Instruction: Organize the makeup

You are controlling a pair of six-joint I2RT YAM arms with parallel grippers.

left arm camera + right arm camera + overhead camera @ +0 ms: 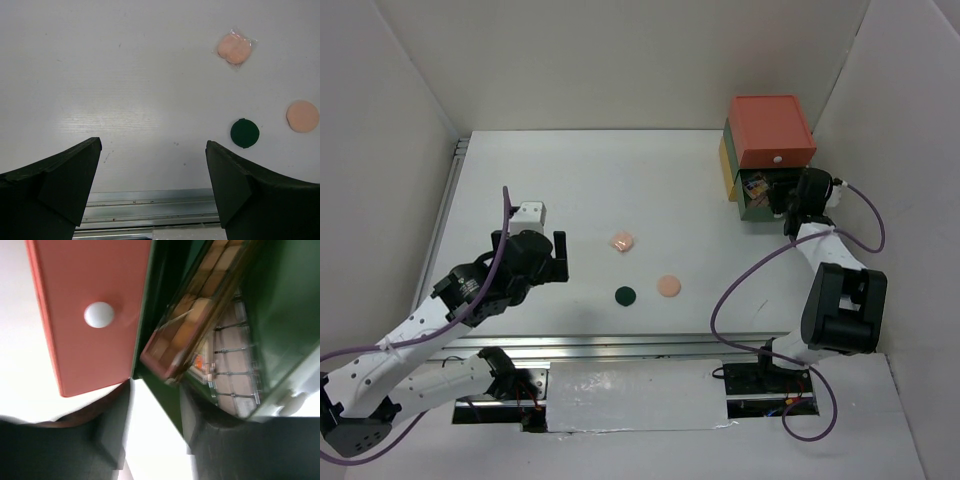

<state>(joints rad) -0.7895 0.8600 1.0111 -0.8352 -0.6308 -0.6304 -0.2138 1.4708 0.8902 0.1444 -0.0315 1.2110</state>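
left gripper (154,145) gapes near one dark-green compact (245,133), one peach compact (302,116), one pink compact (234,48).

Overhead and down-facing left wrist views share three compacts (668,286); right wrist peers closely into drawers (95,305).

White table (570,180), plain white walls (620,60)

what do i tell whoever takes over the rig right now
Left gripper: open, empty, above the table near the compacts.
Right gripper: jaws parted, nothing between them, at the open green drawer.
Done: a palette leans tilted in that drawer.
Left: pink compact, peach compact and dark-green compact lie apart on the table, to be put away.
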